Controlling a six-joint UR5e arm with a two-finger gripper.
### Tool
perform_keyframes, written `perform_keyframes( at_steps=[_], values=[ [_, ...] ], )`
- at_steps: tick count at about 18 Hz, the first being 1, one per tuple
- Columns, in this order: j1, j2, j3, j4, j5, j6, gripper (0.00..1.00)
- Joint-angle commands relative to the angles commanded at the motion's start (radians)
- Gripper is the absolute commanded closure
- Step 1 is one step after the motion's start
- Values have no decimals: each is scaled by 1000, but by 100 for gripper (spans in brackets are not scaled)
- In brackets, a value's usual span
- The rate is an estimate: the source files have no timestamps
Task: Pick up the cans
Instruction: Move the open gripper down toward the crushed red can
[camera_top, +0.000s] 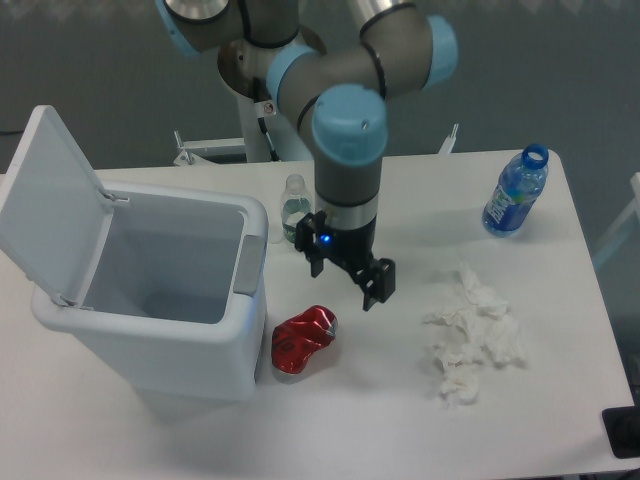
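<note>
Nearest the camera, on the white table (330, 430), the red can (302, 341) lies on its side just beside the front right corner of the bin (190, 355), close enough that contact cannot be ruled out. Its body is dented and crumpled, glossy red with silver glints, and one end faces toward the camera. To its right, well apart, a heap of white tissue (472, 335) is spread on the table. Above and slightly right of the can hangs the gripper (345, 273), its two dark fingers (374, 283) spread wide, released and grasping nothing; they touch neither the can nor the table as far as can be seen, and a blue light glows on the gripper body. The bin is white, its lid (48, 195) hinged up and back at the left, and what shows of its inside holds nothing. Farther back, a small clear bottle (293, 205) stands upright between the bin and the arm, partly hidden by the gripper. At the far right corner a blue-labelled bottle (515, 192) stands capped.
</note>
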Motion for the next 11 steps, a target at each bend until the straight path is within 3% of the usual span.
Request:
perform_keyframes(
  at_steps=[11],
  values=[
    [0,-81,-14,3,-2,-5,0]
  ],
)
